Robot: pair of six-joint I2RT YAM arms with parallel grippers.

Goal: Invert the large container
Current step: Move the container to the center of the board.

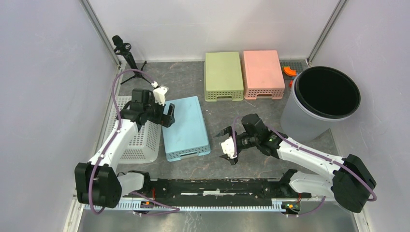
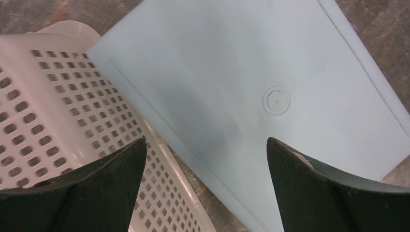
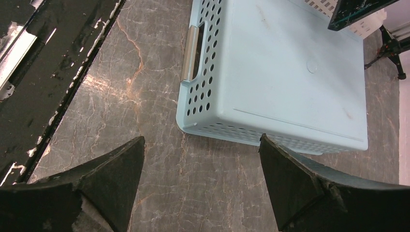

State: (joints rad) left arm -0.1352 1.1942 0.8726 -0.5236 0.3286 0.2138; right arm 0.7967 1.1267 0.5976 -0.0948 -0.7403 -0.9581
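Observation:
The large container [image 1: 186, 128] is a light blue perforated basket lying bottom up on the grey table, left of centre. Its smooth underside [image 2: 241, 72] fills the left wrist view. In the right wrist view the large container [image 3: 280, 72] shows a handle slot on its near end wall. My left gripper [image 1: 167, 115] hovers open over its far left edge, and my left gripper [image 2: 207, 145] has nothing between its jaws. My right gripper [image 1: 225, 145] stands open just right of the container's near corner. My right gripper [image 3: 202, 142] frames only bare table.
A white perforated basket [image 1: 138, 135] lies against the blue one's left side [image 2: 48, 96]. Green [image 1: 223, 75] and pink [image 1: 262, 73] baskets sit at the back. A tall grey bin [image 1: 324, 101] stands at the right, with an orange piece [image 1: 289, 71] behind it. A black tripod [image 1: 126, 53] stands back left.

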